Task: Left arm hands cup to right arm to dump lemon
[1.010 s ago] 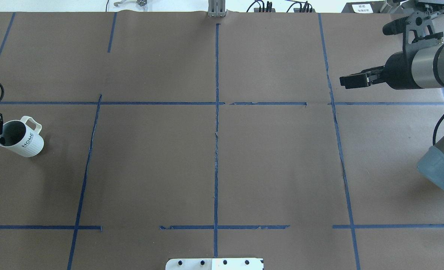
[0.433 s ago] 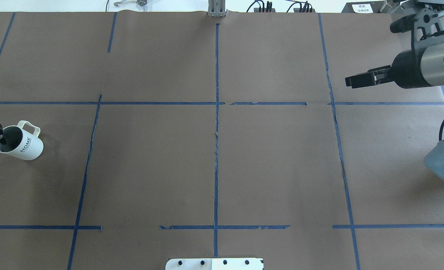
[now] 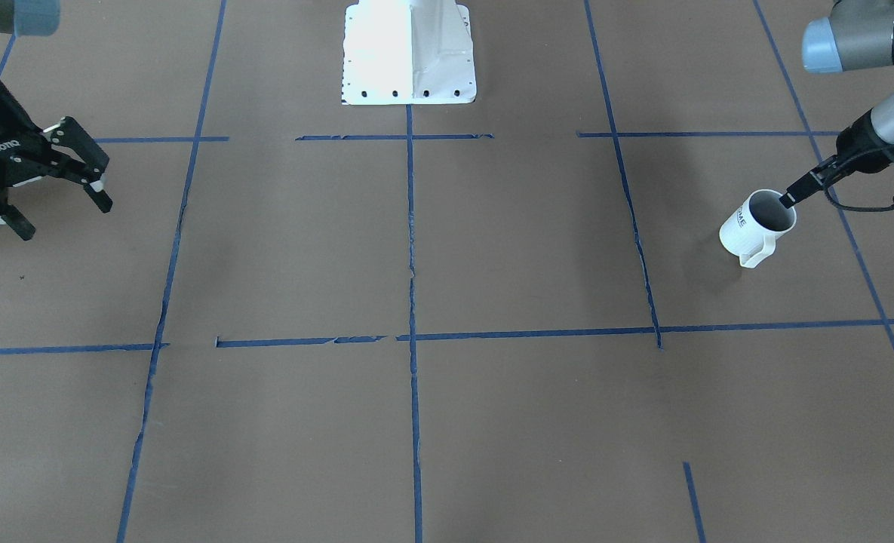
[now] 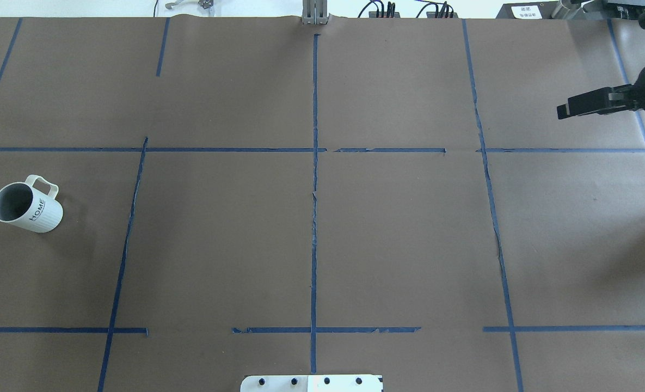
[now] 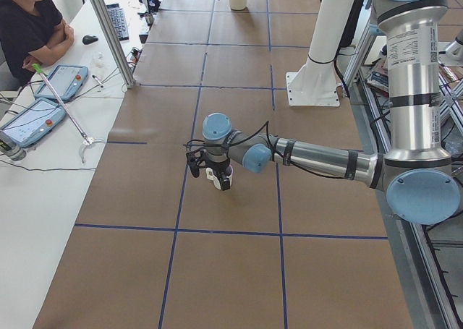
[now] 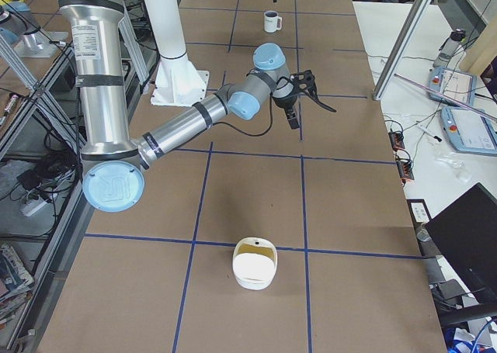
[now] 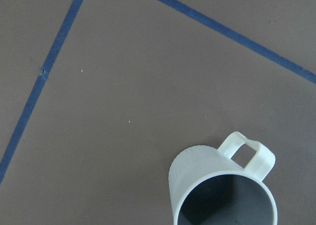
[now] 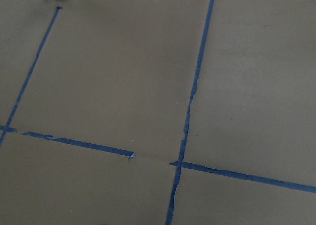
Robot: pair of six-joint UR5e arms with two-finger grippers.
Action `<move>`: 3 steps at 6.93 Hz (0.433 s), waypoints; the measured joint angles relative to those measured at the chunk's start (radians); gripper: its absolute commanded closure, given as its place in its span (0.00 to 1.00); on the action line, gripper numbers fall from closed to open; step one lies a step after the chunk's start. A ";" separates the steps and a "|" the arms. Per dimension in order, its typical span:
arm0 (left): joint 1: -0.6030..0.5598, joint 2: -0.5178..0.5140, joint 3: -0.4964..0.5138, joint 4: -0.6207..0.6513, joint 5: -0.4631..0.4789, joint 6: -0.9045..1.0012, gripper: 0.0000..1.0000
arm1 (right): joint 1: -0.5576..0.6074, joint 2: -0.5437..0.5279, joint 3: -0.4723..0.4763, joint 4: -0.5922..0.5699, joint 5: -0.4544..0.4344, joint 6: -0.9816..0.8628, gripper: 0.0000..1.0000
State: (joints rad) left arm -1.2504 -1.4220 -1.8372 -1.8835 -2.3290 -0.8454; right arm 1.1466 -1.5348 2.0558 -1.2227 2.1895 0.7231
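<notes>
The white cup (image 4: 27,204) with "HOME" lettering stands upright at the table's far left, handle turned away from the robot. Nothing grips it in the overhead view. Facing the robot, the cup (image 3: 756,222) has my left gripper (image 3: 790,200) just above its rim, seemingly open and holding nothing. From the left wrist, the cup (image 7: 222,190) lies below with a grey inside. No lemon shows in it. My right gripper (image 3: 63,216) hangs open and empty far off at the other end of the table, seen edge-on from overhead (image 4: 564,110).
The robot's white base plate (image 3: 409,53) sits at the table's middle edge. A white container (image 6: 255,261) with a yellowish inside stands near the table's right end. Blue tape lines grid the brown table. A person (image 5: 29,25) sits at a side desk.
The cup went from tilted in my left gripper to standing upright alone. The left gripper left its rim and went out of the overhead view. The right arm pulled back to the right.
</notes>
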 measured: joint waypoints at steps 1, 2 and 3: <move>-0.048 0.002 0.006 0.002 0.002 0.132 0.00 | 0.036 -0.043 -0.002 -0.010 0.043 -0.029 0.00; -0.086 -0.008 0.008 0.032 0.004 0.258 0.00 | 0.068 -0.087 -0.006 -0.022 0.078 -0.081 0.00; -0.135 -0.042 0.005 0.112 0.007 0.389 0.00 | 0.109 -0.118 -0.007 -0.067 0.098 -0.164 0.00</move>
State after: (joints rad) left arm -1.3850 -1.4637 -1.8324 -1.7717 -2.3223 -0.4564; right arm 1.2557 -1.6525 2.0486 -1.2898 2.2872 0.5593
